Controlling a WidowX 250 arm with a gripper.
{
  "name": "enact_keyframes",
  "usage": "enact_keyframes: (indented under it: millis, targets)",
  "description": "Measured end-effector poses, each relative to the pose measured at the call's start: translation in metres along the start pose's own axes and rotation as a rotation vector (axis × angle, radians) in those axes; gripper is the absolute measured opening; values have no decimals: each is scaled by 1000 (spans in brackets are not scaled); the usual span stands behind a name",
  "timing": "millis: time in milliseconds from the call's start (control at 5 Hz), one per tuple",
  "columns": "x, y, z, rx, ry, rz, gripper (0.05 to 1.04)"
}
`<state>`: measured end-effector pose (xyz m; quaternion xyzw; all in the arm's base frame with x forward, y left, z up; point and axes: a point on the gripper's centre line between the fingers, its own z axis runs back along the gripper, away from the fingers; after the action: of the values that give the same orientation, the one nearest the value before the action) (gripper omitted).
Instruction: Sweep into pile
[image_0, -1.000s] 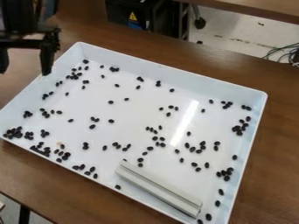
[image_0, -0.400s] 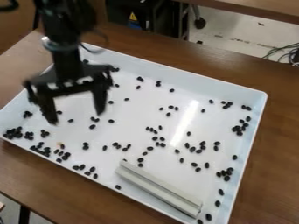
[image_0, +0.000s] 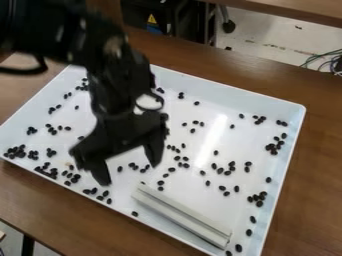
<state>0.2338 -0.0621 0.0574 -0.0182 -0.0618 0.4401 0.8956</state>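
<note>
1. The hand (image_0: 129, 174) hangs spread over the white tray (image_0: 220, 91).
2. Black beans (image_0: 232, 163) lie scattered in it; so does a grey bar (image_0: 180, 215).
3. Behind, dark equipment (image_0: 137, 14) bears a yellow triangular label (image_0: 152, 19).

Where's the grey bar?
Camera view: the bar lies in the tray along its near wall, lower right of the tool, beans by both ends.

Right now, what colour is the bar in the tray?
Light grey bar, best seen in the camera view.
</note>
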Motion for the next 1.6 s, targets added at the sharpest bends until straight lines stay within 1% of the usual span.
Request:
enact_keyframes:
  millis: [200,400,600,800,1000,1200,1400,1600]
  targets:
    - [-9,-13,-1,-64,-39,38,999]
    - [-20,-21,-5,-113,-42,58,999]
    - [-32,-20,-15,-68,-41,55,999]
    - [-38,-18,-16,-44,-44,63,999]
    - [-40,-20,-21,-54,-28,59,999]
    - [-40,-26,-30,-79,-17,63,999]
    - [-41,-27,-37,-90,-7,97,999]
    - [-41,-27,-39,-102,17,139,999]
